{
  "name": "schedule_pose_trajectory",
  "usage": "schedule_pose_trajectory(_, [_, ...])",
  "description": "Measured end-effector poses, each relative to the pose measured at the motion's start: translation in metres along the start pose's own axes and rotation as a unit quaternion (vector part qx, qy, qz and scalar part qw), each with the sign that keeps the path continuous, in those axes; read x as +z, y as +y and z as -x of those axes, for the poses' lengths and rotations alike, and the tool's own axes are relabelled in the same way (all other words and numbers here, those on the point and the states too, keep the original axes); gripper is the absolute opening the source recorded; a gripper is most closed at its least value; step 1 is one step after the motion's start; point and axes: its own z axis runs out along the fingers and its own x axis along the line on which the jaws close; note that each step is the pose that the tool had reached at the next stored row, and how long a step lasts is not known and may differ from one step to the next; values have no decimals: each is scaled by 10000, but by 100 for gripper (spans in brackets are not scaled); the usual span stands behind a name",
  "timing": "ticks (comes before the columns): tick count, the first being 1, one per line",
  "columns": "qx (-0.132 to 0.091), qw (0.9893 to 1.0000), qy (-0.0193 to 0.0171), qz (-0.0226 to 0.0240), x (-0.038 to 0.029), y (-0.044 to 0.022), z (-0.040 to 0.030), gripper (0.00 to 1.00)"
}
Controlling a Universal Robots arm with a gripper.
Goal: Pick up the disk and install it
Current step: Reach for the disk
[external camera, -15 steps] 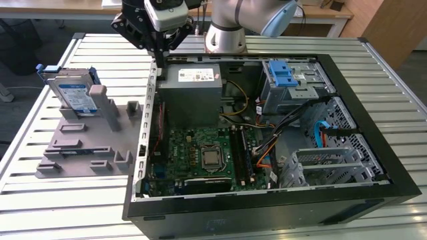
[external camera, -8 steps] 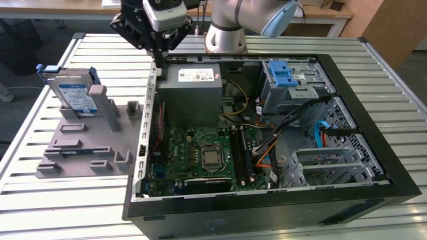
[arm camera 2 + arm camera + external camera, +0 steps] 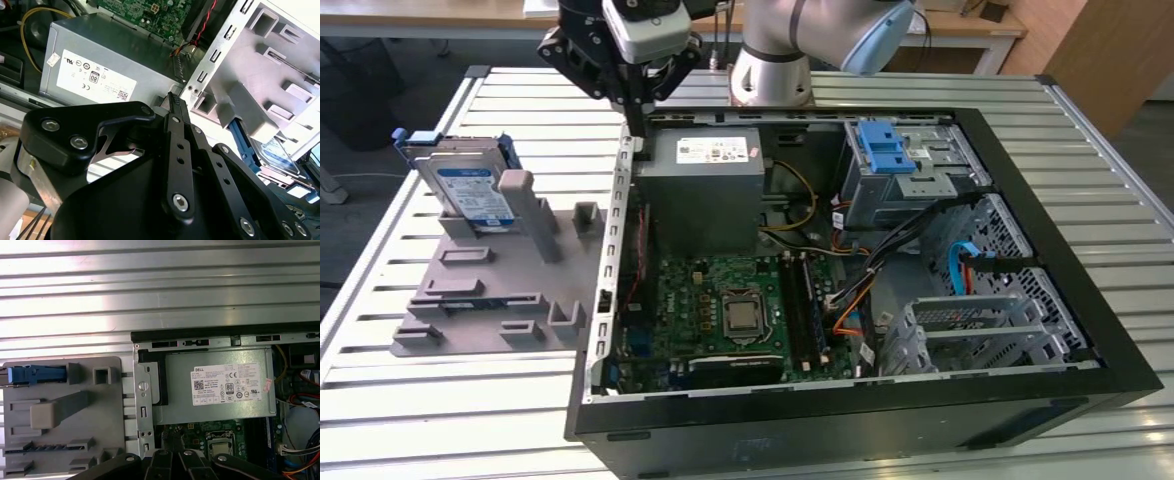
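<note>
**Gripper empty at case corner; disk in holder**

Gripper (image 3: 638,118) hangs tips-down over the far corner of the case (image 3: 854,432), on the exterior view's left, just beside the PSU (image 3: 707,190). Fingers are together w/ nothing btwn them. In the second wrist view the gripper (image 3: 173,98) ends in one narrow tip above the case's perforated side rail, w/ the PSU (image 3: 100,65) behind it.

Disk (image 3: 464,190) stands on edge at the far end of the grey holder (image 3: 494,290), label facing the camera, blue bracket round it, a grey post just beside it. It is apart from the gripper and untouched. The holder lies on the slatted table (image 3: 400,420), beside the case on the exterior view's left. In the first wrist view the disk (image 3: 37,375) shows edge-on, blue bracket up, at the holder's (image 3: 65,440) corner.

Inside the open case: the board (image 3: 720,310) is on the near side of the PSU. The cage (image 3: 887,150) w/ blue latch sits at the far side, toward the exterior view's right.
</note>
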Motion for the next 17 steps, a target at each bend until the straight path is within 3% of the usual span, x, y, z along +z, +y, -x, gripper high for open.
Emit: schedule_pose_trajectory(17, [0, 10000, 0, 0, 8, -3, -31, 11])
